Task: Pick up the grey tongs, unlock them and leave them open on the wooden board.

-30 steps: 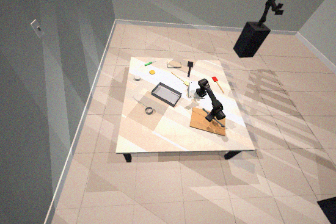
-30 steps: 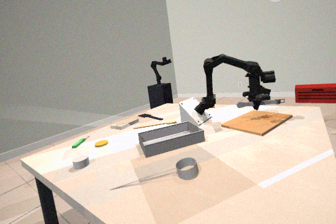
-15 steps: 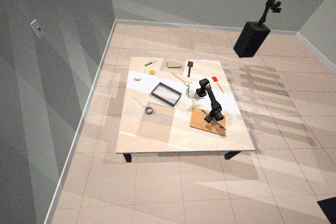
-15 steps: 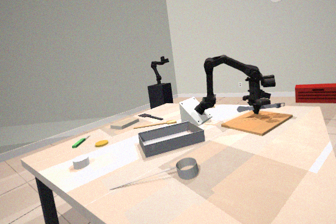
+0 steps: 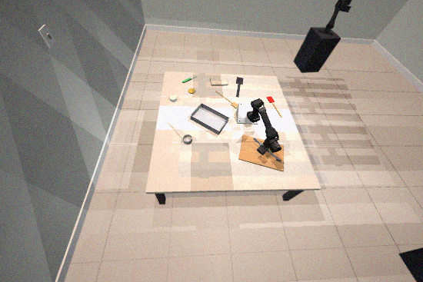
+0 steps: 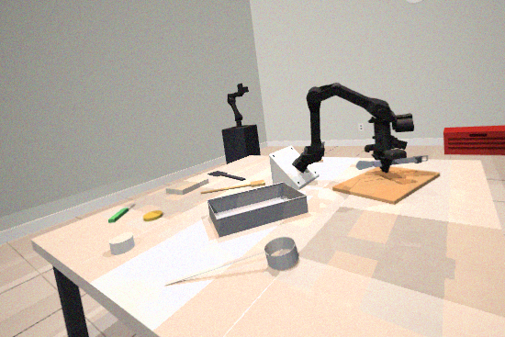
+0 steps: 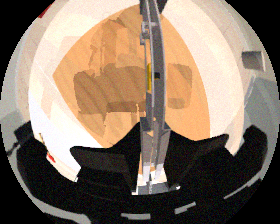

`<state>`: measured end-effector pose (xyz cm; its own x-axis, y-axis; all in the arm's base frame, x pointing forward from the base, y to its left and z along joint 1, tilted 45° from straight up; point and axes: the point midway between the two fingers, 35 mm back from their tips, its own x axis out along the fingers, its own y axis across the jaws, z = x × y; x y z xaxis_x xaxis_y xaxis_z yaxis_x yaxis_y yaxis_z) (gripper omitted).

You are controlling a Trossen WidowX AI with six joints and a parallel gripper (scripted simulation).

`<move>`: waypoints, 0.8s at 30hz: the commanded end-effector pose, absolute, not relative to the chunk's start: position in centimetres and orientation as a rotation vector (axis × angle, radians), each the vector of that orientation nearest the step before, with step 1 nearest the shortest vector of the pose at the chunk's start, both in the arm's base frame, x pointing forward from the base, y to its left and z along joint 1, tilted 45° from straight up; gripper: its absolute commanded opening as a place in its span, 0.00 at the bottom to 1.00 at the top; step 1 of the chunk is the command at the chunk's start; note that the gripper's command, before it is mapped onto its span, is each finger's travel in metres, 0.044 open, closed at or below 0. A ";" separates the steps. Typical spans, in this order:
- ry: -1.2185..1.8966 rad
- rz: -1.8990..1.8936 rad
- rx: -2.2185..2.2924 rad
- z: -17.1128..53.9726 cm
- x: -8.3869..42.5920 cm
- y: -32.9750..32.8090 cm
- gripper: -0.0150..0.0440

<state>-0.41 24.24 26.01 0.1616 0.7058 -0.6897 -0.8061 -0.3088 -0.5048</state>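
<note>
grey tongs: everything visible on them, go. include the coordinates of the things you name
The grey tongs (image 5: 276, 157) (image 6: 366, 164) (image 7: 159, 95) have two long, slim arms, metallic-looking, with a small yellow part between them. The arms lie close together, near-parallel. The hand (image 6: 387, 169) (image 7: 146, 125) grips them partway along, roughly level, low over the wooden board (image 5: 250, 153) (image 6: 395, 196) (image 7: 80, 65). Whether they touch the board or remain locked, I can't tell.

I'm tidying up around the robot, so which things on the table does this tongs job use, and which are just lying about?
In the job:
- grey tongs
- wooden board
- gripper

Lying about:
- yellow disc
- green-handled tool
- red-headed spatula
- black spatula
</note>
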 end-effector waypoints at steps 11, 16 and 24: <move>0.120 1.505 -1.137 26.0 -0.4 24.2 0.89; 0.120 1.505 -1.137 26.0 -0.4 24.2 1.00; 0.132 1.510 -1.137 30.4 -2.5 25.5 1.00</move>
<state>-1.50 24.87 28.51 0.1568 0.7020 -0.6947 -0.8084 -0.3129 -0.4986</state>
